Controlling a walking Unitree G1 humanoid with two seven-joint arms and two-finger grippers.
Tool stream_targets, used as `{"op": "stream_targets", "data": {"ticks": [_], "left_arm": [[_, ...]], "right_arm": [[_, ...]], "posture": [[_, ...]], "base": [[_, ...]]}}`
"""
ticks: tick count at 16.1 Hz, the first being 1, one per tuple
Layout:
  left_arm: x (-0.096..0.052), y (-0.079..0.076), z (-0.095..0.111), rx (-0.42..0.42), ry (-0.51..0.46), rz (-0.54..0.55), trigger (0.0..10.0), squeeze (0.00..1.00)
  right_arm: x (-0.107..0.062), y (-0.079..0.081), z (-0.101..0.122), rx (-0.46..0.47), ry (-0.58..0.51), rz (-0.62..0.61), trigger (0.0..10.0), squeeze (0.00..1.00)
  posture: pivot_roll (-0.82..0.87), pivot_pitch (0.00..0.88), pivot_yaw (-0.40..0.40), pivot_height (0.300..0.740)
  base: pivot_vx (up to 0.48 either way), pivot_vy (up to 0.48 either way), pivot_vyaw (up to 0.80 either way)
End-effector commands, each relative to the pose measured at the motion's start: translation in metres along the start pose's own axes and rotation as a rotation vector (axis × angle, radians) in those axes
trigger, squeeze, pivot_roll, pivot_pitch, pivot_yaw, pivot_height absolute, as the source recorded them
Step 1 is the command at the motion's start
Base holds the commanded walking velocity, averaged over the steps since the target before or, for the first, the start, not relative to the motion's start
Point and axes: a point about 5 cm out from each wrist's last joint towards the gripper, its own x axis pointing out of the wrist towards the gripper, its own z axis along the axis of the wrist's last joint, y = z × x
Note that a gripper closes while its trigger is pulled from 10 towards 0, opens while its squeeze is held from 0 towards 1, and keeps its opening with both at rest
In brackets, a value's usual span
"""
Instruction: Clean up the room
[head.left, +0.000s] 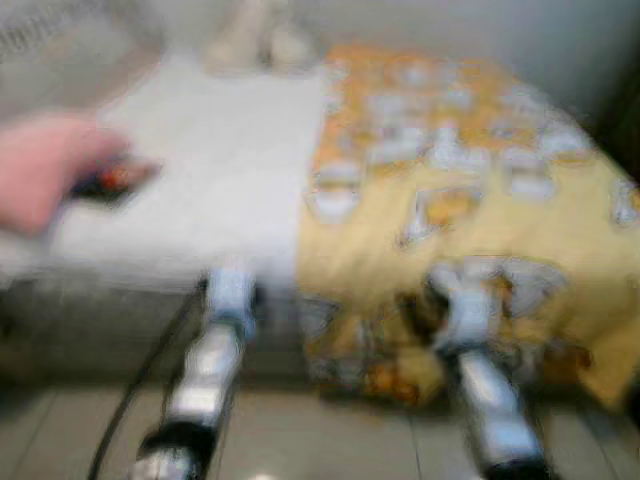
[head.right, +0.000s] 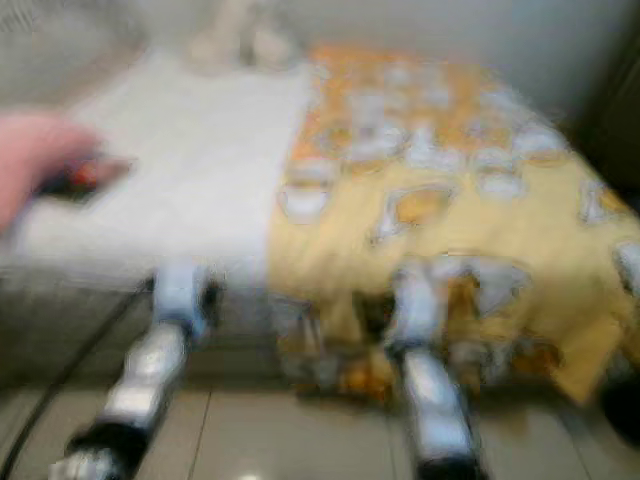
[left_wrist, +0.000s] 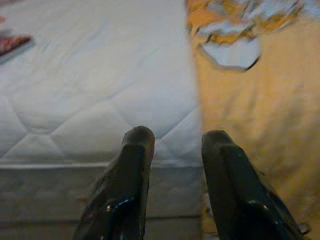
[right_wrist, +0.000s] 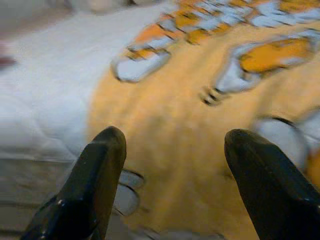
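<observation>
Directly ahead I see the bed, its bare white mattress (head.left: 215, 175) on my left half and a yellow patterned blanket (head.left: 470, 200) covering the right half and spilling over the near edge toward the tiled floor (head.left: 330, 440). Both head views are blurred. At the mattress's left edge lies a small dark object with red and orange markings (head.left: 115, 178); I cannot tell what it is. A pink, out-of-focus shape (head.left: 45, 165), too blurred to identify, sits just beside or over it. Pale objects (head.left: 255, 40) rest at the far end of the bed, too blurred to name.

My left gripper (left_wrist: 172, 145) is held low before the mattress's near edge, close to the line where white meets yellow; its fingers (left_wrist: 132, 165) stand apart with nothing between them. My right gripper (right_wrist: 175, 150) hovers over the blanket's hanging edge, its fingers (right_wrist: 102, 165) spread wide and empty. A black cable (head.left: 140, 380) runs beside my left arm.
</observation>
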Motion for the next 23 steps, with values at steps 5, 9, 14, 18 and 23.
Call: {"op": "stream_targets", "data": {"ticks": [5,9,14,18,23], "left_arm": [[-0.002,0.004,0.008,-0.056,-0.064,-0.009,10.0,0.0],[-0.028,0.006,-0.019,0.081,-0.043,-0.093,10.0,0.0],[-0.015,-0.007,-0.002,0.079,-0.077,-0.08,10.0,0.0],[-0.017,0.004,0.002,0.081,-0.112,-0.047,10.0,0.0],[-0.011,-0.005,0.008,0.064,-0.111,-0.069,10.0,0.0]], "right_arm": [[-0.009,-0.019,-0.002,-0.017,0.009,-0.031,10.0,0.0],[-0.02,-0.022,-0.014,0.086,0.024,-0.105,10.0,0.0],[-0.015,-0.017,-0.007,-0.074,0.01,-0.056,10.0,0.0],[-0.011,-0.022,0.0,0.002,-0.02,-0.107,10.0,0.0],[-0.021,-0.026,-0.012,0.043,0.006,-0.137,10.0,0.0]], "posture": [[0.15,0.0,-0.001,0.74],[0.15,0.0,-0.006,0.74],[0.14,0.0,0.01,0.74],[0.13,0.0,0.027,0.74],[0.11,0.0,0.034,0.74]], "base": [[0.171,0.0,0.42],[0.0,0.0,0.42],[0.107,-0.159,0.25],[0.214,-0.272,0.59],[0.0,0.0,0.53]]}}
